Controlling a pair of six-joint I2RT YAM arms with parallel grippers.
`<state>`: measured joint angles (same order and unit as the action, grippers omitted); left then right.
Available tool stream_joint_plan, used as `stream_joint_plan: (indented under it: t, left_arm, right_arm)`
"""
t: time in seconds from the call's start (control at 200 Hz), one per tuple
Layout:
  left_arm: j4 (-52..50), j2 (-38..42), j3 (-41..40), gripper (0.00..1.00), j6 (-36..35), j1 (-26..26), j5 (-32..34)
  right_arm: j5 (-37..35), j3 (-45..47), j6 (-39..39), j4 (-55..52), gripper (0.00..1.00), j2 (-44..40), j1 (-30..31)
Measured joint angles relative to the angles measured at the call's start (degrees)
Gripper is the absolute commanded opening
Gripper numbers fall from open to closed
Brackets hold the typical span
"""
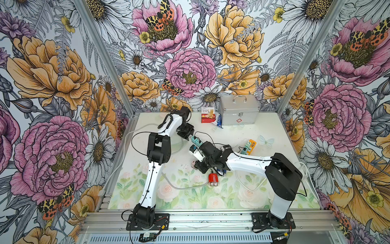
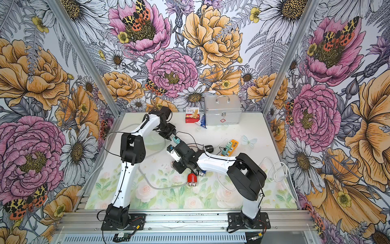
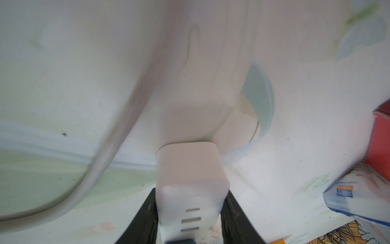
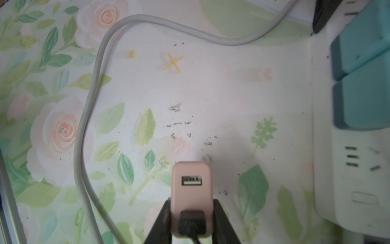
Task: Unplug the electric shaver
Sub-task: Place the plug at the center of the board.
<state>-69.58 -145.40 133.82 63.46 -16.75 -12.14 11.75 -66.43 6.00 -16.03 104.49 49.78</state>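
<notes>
Clamped on the pink adapter [image 4: 191,175] with the right gripper [image 4: 191,203]; black lead [image 4: 191,226] plugged into its near end, long axis in line with the fingers and jutting past the tips. Clamped on the end of the power strip [image 3: 190,169] with the left gripper [image 3: 191,192], pinning it down. Off to one side of the right fingers, apart from the adapter: the power strip, two sockets [image 4: 358,158] bare. Probably pulled free already; prongs hidden. Ahead of the tips, open mat [image 4: 211,95]; on the other side, the grey cord [image 4: 88,105], near but clear. Impossible to tell which shaver the lead feeds; red shaver [image 1: 213,179] just beside the right wrist.
</notes>
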Motion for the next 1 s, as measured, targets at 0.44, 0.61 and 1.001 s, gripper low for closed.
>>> stream_joint_plan:
  t: [0.44, 0.61, 1.001]
  left_arm:
    - [6.9, 0.3, -1.2, 0.81, -5.7, -0.3, 7.8]
    - [6.9, 1.8, -2.9, 0.93, -8.1, -0.3, 10.5]
    - [7.0, 9.1, -6.6, 0.99, -15.6, -0.7, 17.0]
  right_arm:
    - [14.9, -1.5, 2.3, 1.7, 0.16, 4.5, -6.5]
    - [19.5, -2.7, 3.5, 1.7, 0.28, 6.4, -8.3]
    - [10.6, -2.8, 6.0, -0.7, 0.58, 6.5, -8.7]
